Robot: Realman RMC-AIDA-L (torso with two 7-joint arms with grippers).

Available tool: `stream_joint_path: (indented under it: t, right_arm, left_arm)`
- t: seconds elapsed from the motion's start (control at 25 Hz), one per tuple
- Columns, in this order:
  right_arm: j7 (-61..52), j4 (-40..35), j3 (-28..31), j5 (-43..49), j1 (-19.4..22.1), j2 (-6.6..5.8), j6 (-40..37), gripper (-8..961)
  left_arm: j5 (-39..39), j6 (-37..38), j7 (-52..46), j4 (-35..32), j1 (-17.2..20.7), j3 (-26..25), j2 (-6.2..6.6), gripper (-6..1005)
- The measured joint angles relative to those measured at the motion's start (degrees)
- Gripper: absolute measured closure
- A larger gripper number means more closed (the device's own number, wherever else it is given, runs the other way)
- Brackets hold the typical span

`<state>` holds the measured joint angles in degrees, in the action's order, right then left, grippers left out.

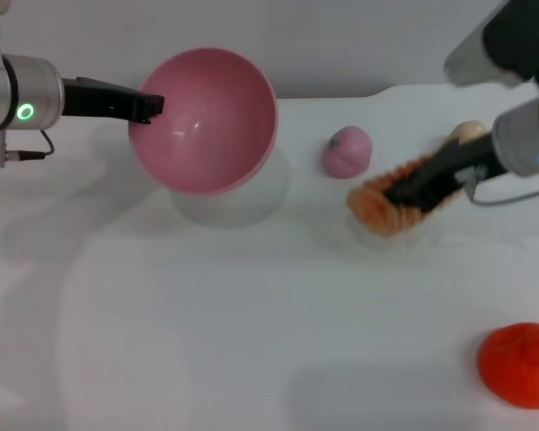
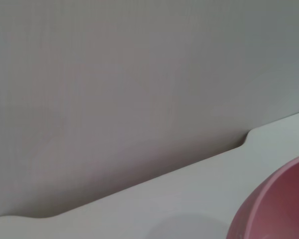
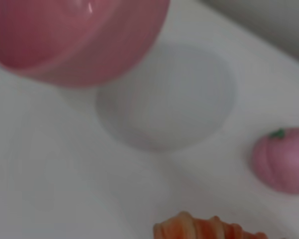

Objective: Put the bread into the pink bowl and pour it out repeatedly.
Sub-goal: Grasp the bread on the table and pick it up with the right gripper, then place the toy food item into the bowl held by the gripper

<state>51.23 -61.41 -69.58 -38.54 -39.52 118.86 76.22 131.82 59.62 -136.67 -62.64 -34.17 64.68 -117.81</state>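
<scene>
The pink bowl (image 1: 207, 121) is held up off the table and tilted, with its empty inside facing me. My left gripper (image 1: 148, 106) is shut on its left rim. The bowl also shows in the left wrist view (image 2: 279, 206) and in the right wrist view (image 3: 74, 35). The bread (image 1: 382, 205), with its ridged orange-and-cream top, is at the right, low over the white table (image 1: 251, 341). My right gripper (image 1: 420, 187) is shut on the bread from the right. One end of the bread shows in the right wrist view (image 3: 204, 230).
A small pink peach toy (image 1: 346, 150) lies between the bowl and the bread and also shows in the right wrist view (image 3: 284, 159). A beige lump (image 1: 468, 131) sits behind the right gripper. A flat orange-red round thing (image 1: 521, 364) lies at the front right. A grey wall stands behind the table's far edge (image 2: 139, 186).
</scene>
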Motion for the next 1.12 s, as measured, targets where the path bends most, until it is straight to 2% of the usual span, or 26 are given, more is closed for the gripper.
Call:
stream_joint_path:
  t: [0.36,0.48,0.64,0.88,1.12]
  right_arm:
    - [-0.5,-23.9,0.4,-4.4,7.8,0.25,1.9,873]
    - [-0.9,-31.7,0.9,-4.7,8.8,0.43,2.0,875]
    - [-1.0,-38.6,0.9,-5.3,8.9,0.51,2.0,877]
    - [-0.2,-43.0,0.4,-10.2,6.9,0.24,1.3,880]
    - [2.2,-40.2,-3.8,-13.3,3.6,0.07,0.7,882]
  left_arm:
    - [0.0,0.1,0.0,0.2,-0.4,-0.1,0.13,962]
    - [0.0,0.2,0.0,0.2,-0.4,0.0,0.11,962]
    - [0.0,0.4,-0.1,0.2,-0.4,0.0,0.02,962]
    - [0.0,0.7,-0.2,0.5,-0.5,0.5,-0.09,962]
    - [-0.9,0.7,-0.6,0.7,-0.9,2.2,-0.21,962]
